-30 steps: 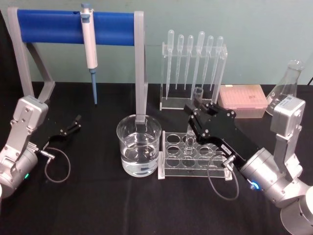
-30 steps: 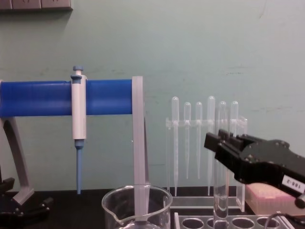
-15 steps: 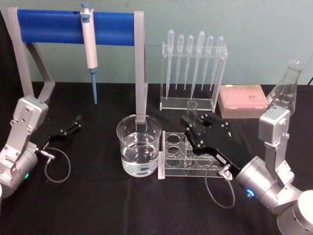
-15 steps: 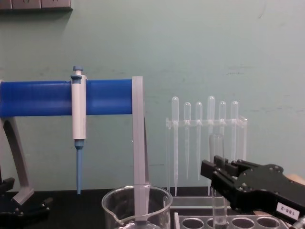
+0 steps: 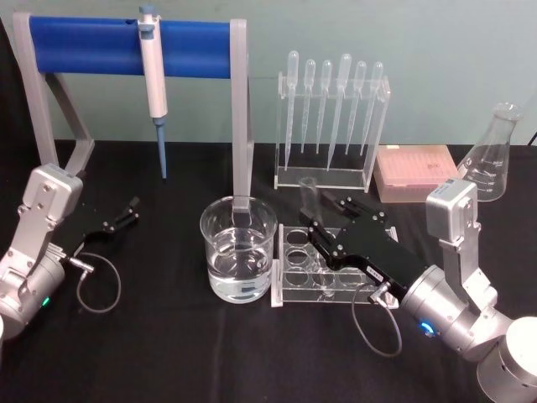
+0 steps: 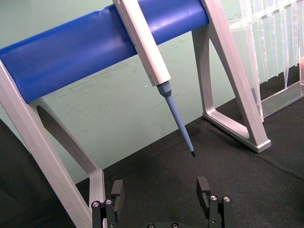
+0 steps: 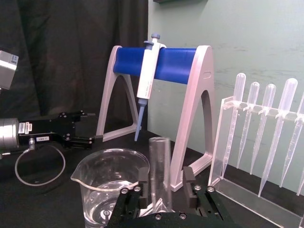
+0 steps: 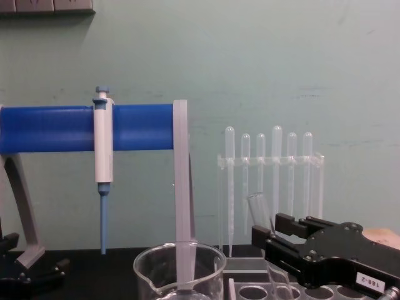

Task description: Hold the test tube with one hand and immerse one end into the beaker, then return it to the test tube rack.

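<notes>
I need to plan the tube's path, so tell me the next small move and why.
Probably open the right claw fully and back it away, leaving the test tube in the rack. The right claw is letting go of the tube, which stands tilted in the rack, its open rim leaning toward the beaker, which holds liquid. Its lower end looks set in a hole of the rack. The left claw sits parked, open.
</notes>
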